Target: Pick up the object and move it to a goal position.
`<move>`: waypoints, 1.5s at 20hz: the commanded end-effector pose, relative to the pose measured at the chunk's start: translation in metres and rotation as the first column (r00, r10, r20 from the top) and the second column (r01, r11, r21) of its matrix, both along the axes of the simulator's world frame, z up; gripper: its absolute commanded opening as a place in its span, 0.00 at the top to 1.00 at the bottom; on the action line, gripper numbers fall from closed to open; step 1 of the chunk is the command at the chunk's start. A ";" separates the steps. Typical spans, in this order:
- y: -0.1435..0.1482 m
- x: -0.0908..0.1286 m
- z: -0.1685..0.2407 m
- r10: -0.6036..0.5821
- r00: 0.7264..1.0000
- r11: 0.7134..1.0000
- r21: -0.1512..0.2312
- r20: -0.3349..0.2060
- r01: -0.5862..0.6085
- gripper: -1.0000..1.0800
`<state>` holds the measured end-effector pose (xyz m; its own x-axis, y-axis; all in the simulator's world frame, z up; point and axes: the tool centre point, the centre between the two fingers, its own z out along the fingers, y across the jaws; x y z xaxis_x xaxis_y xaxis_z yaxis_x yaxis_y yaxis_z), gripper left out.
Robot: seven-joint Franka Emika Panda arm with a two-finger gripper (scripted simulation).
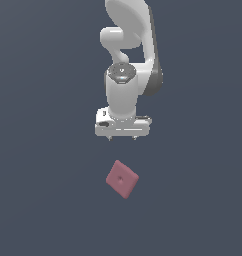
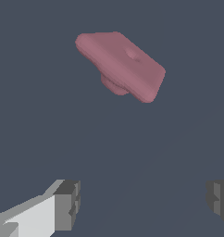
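Note:
The object (image 1: 122, 178) is a small dusty-pink squarish block with rounded edges and a tiny dimple in its upper face. It lies on the dark grey surface, turned like a diamond, nearer the camera than the arm in the exterior view. My gripper (image 1: 122, 137) hangs above the surface behind the block and does not touch it. It is open and empty, its two short fingertips spread wide. In the wrist view the block (image 2: 121, 65) shows ahead of the gripper (image 2: 144, 203), with one finger (image 2: 67, 203) on each side of the picture and nothing between them.
The white arm (image 1: 128, 65) rises behind the gripper. The flat dark grey surface (image 1: 43, 200) spreads all around the block.

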<state>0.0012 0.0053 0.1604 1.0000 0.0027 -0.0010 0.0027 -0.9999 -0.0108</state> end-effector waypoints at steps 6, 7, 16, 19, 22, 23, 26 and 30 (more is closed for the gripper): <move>0.000 -0.005 -0.007 0.003 1.000 1.000 -0.004 -0.024 -0.003 0.04; 0.000 -0.006 -0.009 0.003 0.999 1.000 -0.005 -0.032 -0.003 0.04; 0.000 -0.007 -0.012 0.017 0.999 1.000 -0.007 -0.044 -0.017 0.04; 0.000 -0.002 -0.013 0.043 0.998 0.999 -0.007 -0.043 -0.044 0.04; 0.001 0.004 -0.014 0.082 0.996 0.997 -0.007 -0.041 -0.083 0.04; 0.001 0.007 -0.014 0.098 0.994 0.995 -0.007 -0.041 -0.098 0.04; 0.002 0.016 -0.015 0.153 0.987 0.988 -0.007 -0.038 -0.154 0.04; 0.004 0.030 -0.017 0.245 0.969 0.969 -0.007 -0.035 -0.246 0.04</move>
<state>0.0259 0.0089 0.1440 0.9765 0.2123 -0.0370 0.2123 -0.9772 -0.0036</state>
